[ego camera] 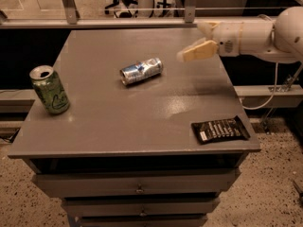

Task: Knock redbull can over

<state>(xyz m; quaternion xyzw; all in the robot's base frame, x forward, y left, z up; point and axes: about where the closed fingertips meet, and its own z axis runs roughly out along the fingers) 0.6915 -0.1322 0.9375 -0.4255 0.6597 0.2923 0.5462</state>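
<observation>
Redbull can: on its side, mid worktop.
Claw: I see it spread wide, empty, clear of the can.

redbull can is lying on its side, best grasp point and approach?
Mid-body of the redbull can, from above, closing across its round width: it lies on its side, long axis roughly left-right. The gripper hangs open to its right, not touching.
</observation>
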